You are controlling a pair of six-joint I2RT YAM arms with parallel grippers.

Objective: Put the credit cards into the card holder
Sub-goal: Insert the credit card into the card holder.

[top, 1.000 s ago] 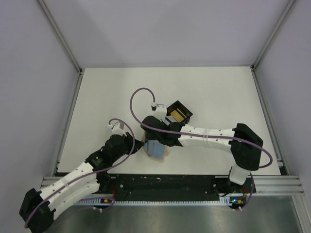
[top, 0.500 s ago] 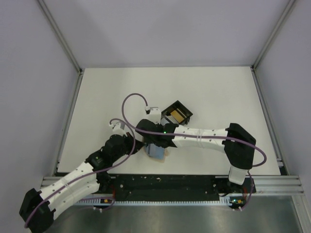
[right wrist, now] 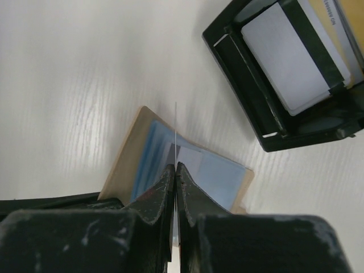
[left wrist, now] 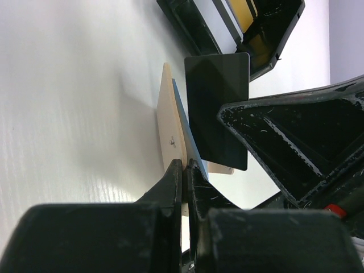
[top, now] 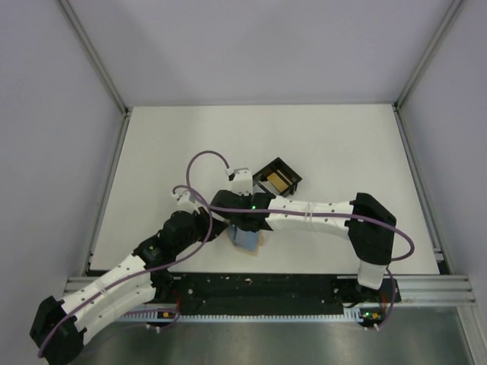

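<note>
1. Your left tool is pinched shut on the near edge of the tan holder, whose blue lining shows.
2. Your right tool is clamped on one card, held on edge directly over the holder's open pockets. Whether its tip is inside, you cannot tell.
3. The black tray sits just beyond the holder, with a white striped card and a yellow card in it.
4. The counter is white, fenced by pale walls and metal rails.
5. Both arms reach in from the near edge and meet at centre. The left arm comes in from the left and the right arm is stretched across from the right.
</note>
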